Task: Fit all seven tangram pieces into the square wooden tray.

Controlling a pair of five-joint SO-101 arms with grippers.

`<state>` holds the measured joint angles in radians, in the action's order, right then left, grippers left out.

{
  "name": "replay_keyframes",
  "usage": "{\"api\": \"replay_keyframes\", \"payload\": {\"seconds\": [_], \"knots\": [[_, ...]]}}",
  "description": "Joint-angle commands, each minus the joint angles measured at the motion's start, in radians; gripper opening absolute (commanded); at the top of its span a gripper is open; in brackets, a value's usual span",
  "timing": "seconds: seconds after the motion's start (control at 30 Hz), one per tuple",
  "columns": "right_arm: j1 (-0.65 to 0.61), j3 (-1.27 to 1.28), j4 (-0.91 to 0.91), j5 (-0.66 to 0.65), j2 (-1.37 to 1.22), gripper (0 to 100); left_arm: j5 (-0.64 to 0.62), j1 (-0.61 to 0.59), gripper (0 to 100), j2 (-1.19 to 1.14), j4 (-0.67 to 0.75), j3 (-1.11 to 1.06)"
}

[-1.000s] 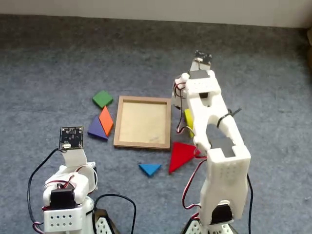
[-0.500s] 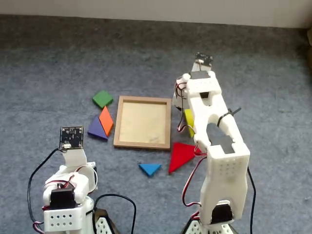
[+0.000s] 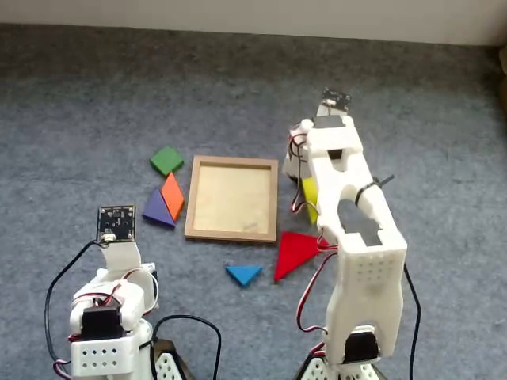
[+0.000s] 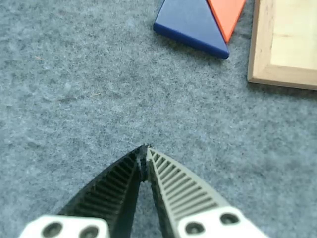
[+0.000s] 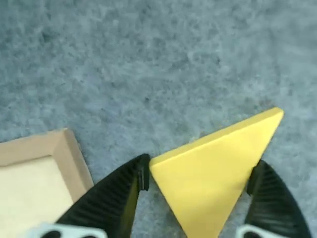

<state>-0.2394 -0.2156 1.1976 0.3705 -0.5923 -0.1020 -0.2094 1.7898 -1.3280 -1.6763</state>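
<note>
While the left arm is sitting folded at the near edge of the carpet (image 3: pixel 79 103), the left gripper (image 4: pixel 144 153) is hanging low over bare pile with its jaws pressed together at the tips, holding nothing. Just ahead of the arm bases, a blue triangle (image 3: pixel 243 274) is lying flat, and a larger red triangle (image 3: pixel 295 252) is lying just beside it, its upper edge close to the near right corner of the tray (image 3: pixel 231 235). The tray is sitting square on the carpet between the two arms' reach, and every piece in sight is lying outside it. Off the tray's left side, a purple triangle (image 3: pixel 157 207) and an orange piece (image 3: pixel 172 195) are lying edge to edge, the orange one nearer the rim. On the opposite side, the right arm is stretching forward along the tray's right edge, and the right gripper (image 5: pixel 199 174) is straddling the yellow triangle (image 5: pixel 218 148), with one finger touching a corner and the other close to the opposite edge, and the jaws are still closing on the piece; whether it is resting on the carpet cannot be told. Farthest out, a green square (image 3: pixel 166 161) is lying beyond the orange piece, near the tray's far left corner.
</note>
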Motion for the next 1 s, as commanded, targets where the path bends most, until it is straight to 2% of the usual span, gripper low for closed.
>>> {"api": "replay_keyframes", "payload": {"seconds": [0.0, 0.23, 0.37, 0.5, 0.7, 0.97], "knots": [[0.031, -0.045, 0.013, 0.003, -0.016, 28.5, 0.008, -0.008, 1, 0.013, -0.005, -0.021], [0.039, -0.048, 0.067, 0.002, -0.021, 28.2, 0.008, -0.008, 1, 0.013, -0.005, -0.021], [0.039, -0.088, 0.127, -0.063, -0.021, 28.1, 0.008, -0.008, 1, 0.013, -0.005, -0.021], [0.039, -0.170, 0.220, -0.072, -0.021, 28.1, 0.008, -0.008, 1, 0.013, -0.005, -0.021], [0.035, -0.223, 0.331, -0.184, -0.021, 28.1, 0.008, -0.008, 1, 0.013, -0.005, -0.021], [0.036, -0.265, 0.374, -0.226, -0.022, 28.3, 0.008, -0.008, 1, 0.013, -0.005, -0.021]]}}
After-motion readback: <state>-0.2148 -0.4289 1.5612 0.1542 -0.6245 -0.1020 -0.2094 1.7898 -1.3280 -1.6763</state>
